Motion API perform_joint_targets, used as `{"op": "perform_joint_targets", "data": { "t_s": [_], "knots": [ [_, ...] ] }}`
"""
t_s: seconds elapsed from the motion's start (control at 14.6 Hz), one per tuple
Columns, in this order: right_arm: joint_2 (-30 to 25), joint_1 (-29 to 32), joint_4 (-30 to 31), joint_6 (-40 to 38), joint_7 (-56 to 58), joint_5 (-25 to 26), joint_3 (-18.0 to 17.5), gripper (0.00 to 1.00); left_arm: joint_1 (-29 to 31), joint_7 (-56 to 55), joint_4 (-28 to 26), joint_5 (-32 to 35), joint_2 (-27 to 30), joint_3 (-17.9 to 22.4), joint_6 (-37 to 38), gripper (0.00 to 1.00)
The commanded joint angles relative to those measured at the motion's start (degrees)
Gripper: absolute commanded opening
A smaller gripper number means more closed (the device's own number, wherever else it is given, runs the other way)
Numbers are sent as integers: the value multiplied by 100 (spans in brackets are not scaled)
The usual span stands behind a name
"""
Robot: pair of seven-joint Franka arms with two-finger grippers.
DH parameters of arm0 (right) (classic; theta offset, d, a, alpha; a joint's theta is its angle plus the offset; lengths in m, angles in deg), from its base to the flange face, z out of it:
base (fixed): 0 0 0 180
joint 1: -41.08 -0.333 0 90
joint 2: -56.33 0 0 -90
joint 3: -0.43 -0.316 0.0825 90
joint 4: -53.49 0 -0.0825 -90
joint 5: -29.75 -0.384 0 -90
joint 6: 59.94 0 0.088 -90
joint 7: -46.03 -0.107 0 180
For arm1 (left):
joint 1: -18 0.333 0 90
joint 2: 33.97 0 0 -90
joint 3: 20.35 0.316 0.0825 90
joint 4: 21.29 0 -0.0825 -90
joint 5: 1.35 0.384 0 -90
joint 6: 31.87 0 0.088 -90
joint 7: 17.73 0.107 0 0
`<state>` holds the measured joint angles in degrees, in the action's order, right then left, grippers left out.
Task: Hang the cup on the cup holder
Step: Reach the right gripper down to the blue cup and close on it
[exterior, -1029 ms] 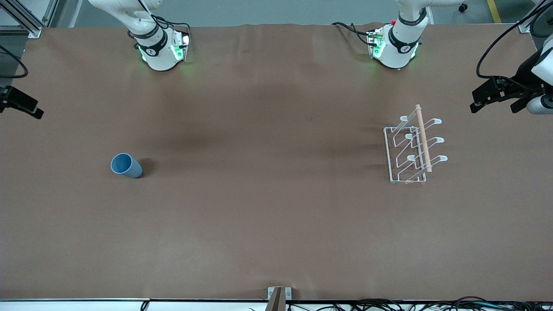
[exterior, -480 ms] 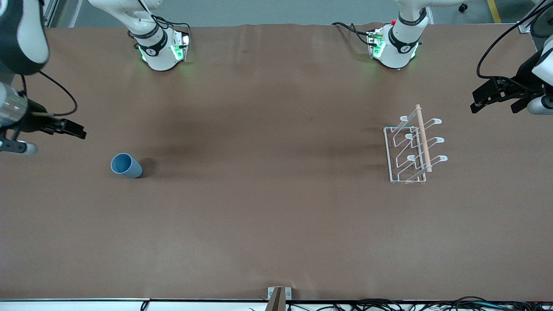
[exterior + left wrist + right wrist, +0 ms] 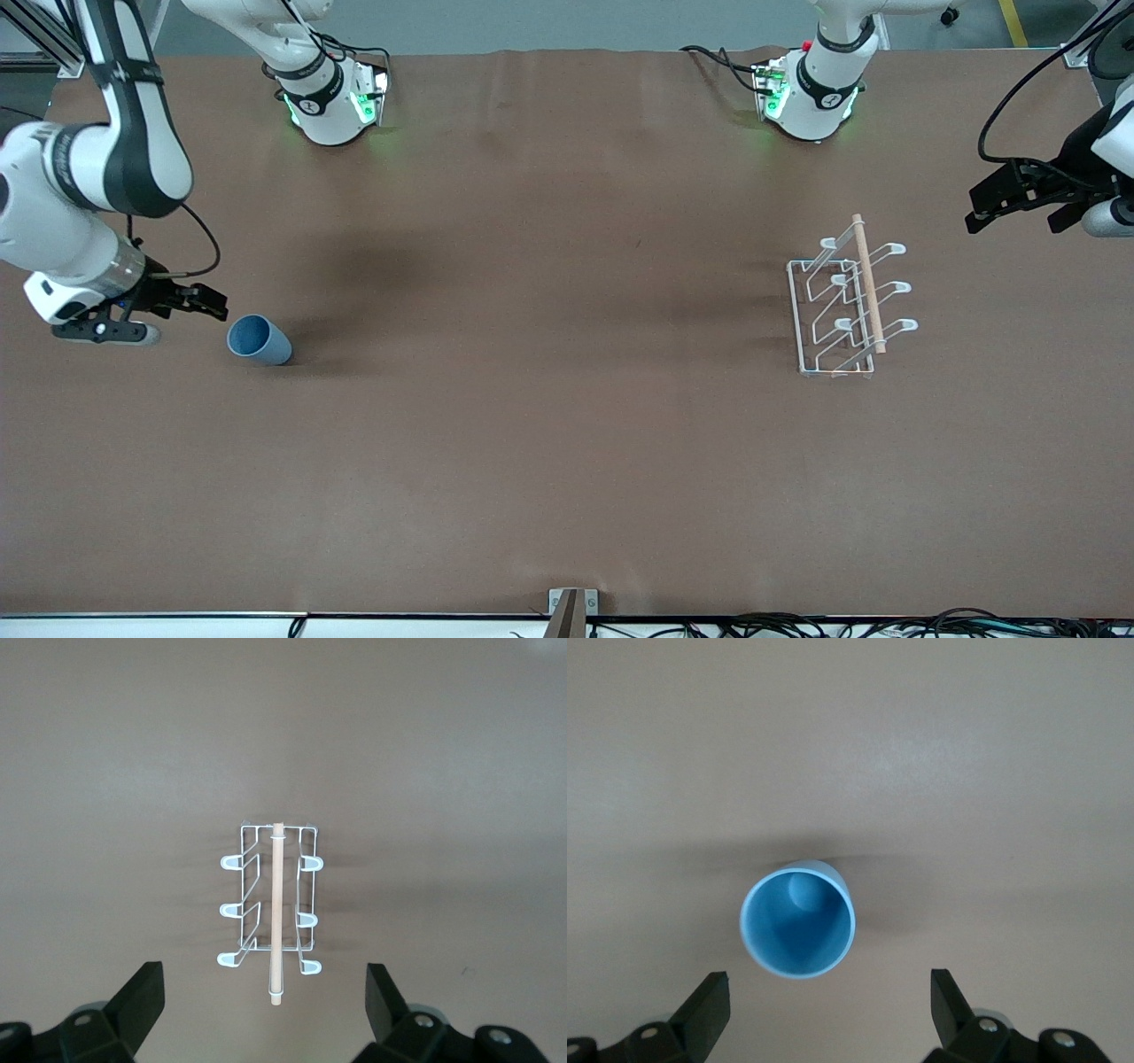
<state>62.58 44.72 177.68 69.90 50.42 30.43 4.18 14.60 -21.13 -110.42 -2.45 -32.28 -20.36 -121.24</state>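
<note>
The small light-blue plastic handleless cup (image 3: 259, 339) is stood upright on the desk, mouth up, toward the right arm's end, about midway between the base-side edge and the camera-side edge. Nothing is touching it.

The right end effector (image 3: 208, 306) is coming down, still high above the cup. In the right wrist view the cup (image 3: 798, 920) is seen from almost straight above, its open mouth centred between the two spread fingers (image 3: 704, 1010); nothing is gripped. That placement is judged to be a pre-grasp line-up: spread wide enough to clear the rim, with the cup centred so a close would land on both walls.

The small white wire cup holder with a light wooden rod on top (image 3: 846, 306) is stood well apart from the cup, toward the left arm's end of the desk. All visible looped prongs are bare; hanging is not yet done.

The left end effector (image 3: 1019, 197) is held near the left arm's end edge, waiting. In its wrist view the fingers (image 3: 142, 1001) are spread and empty, with the holder (image 3: 271, 912) framed between them. It is high over the desk.

The desk is covered by a plain brown matte sheet (image 3: 567, 443), slightly rippled near the base-side edge. Grey floor is seen past that edge, and black cables (image 3: 797, 625) along the camera-side edge.
</note>
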Motion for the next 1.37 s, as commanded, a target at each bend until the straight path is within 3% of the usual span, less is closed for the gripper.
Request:
{"op": "perform_joint_targets", "data": {
  "t_s": [0.0, 0.55, 0.82, 0.96, 1.1, 1.3],
  "knots": [
    [341, 67, 71, 366, 177, -59, -41, 100, 32, 42, 1, -12, 16, 1, -1, 100],
    [1001, 76, 80, 1123, 238, -50, -41, 98, 33, 42, 10, -12, -10, 1, -9, 100],
    [1089, 85, 97, 1140, 238, -50, -50, 71, 33, 42, 10, -4, -10, 1, -9, 100],
    [1133, 85, 97, 1141, 238, -50, -50, 51, 32, 42, 10, -12, -10, 10, -9, 100],
    [1160, 94, 80, 1123, 229, -77, -50, 39, 33, 42, 18, -3, -10, 10, -1, 100],
    [1160, 155, 54, 1123, 194, -112, -59, 12, 24, 42, 19, -3, -2, 10, -1, 100]
  ]
}}
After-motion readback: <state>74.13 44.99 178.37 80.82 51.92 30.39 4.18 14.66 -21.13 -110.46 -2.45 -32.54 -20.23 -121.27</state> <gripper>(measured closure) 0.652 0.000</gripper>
